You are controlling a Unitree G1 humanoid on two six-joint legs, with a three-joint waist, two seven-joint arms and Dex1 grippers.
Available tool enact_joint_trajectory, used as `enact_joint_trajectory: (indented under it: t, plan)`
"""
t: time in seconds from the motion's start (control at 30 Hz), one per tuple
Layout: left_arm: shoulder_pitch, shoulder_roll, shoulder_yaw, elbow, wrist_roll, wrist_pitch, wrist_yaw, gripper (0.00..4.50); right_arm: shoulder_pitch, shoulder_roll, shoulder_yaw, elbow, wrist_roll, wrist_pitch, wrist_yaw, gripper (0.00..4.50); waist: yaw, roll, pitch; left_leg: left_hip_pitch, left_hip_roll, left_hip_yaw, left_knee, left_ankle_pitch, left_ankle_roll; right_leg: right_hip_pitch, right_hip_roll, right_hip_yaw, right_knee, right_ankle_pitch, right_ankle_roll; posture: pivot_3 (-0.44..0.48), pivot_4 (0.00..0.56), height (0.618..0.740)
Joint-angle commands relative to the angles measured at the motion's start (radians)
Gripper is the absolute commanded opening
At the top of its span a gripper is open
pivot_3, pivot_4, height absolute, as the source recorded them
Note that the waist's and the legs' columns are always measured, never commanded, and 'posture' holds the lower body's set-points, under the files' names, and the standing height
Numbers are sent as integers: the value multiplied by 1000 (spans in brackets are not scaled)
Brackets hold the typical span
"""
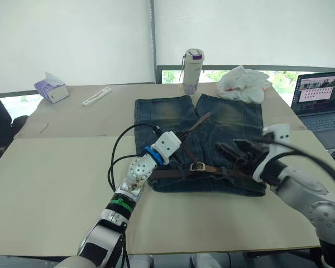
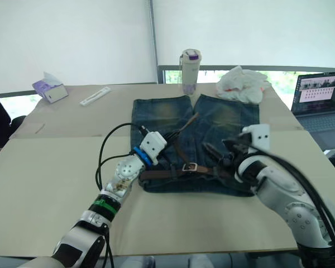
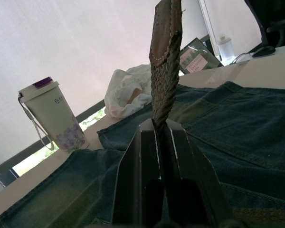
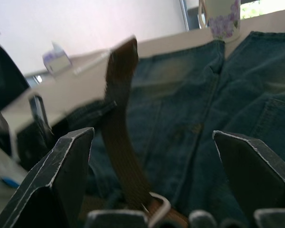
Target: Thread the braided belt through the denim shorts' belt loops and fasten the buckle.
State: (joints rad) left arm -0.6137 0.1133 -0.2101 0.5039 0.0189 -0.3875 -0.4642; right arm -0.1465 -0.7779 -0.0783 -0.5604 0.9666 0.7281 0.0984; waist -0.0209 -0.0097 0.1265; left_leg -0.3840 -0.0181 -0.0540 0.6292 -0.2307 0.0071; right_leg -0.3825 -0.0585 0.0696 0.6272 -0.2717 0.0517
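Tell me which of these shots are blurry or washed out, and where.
Left eye view: the blind behind the cup is blown out white, and the right hand is slightly smeared. Left wrist view: the belt between the fingers is sharp, the backdrop bright. Right wrist view: soft overall, with the belt tip blurred and the shorts hazy.

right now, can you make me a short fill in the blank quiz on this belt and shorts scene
1. The left gripper is shut on the ____ end of the belt.
2. The right gripper has its jaws ____.
3. The belt lies along the waistband of the ____.
4. The cup stands beyond the shorts, beside a white ____.

Answers: tip; open; shorts; bag
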Motion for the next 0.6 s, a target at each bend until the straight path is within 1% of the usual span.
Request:
enact_joint_trajectory:
  t: [0.03,0.13,0.2,0.3,0.5,0.6]
  plan:
    - [9,14,25,-81,-49,90,-41,0,14,-67,115,-41,-245,-96,134,4482,2,0,0,0,0,0,0,0,0,0,0,0,0,0,1,0,150,740]
    - [21,38,12,-119,-40,158,-78,0,35,-81,185,-23,-393,-156,196,4482,6,-1,0,0,-1,0,1,0,0,0,0,0,0,0,0,0,150,740]
    - [22,62,-2,-138,-11,200,-92,0,48,-85,223,-12,-471,-186,232,4482,7,-1,0,0,-1,0,1,0,0,0,-1,0,0,0,0,0,150,740]
    - [21,98,-24,-162,31,227,-110,0,55,-72,266,7,-579,-206,251,4482,7,-1,0,1,-1,-1,1,0,0,0,-1,0,0,1,-1,0,150,740]
    - [53,184,-77,-231,92,273,-185,0,48,-12,302,30,-713,-212,265,4482,6,-1,0,1,0,-2,0,0,-1,-1,-1,0,0,2,-3,0,150,740]
    - [70,210,-91,-262,107,297,-203,0,50,13,304,41,-763,-214,273,4482,7,0,0,1,0,-2,0,0,-1,-1,-1,0,0,2,-3,0,150,740]
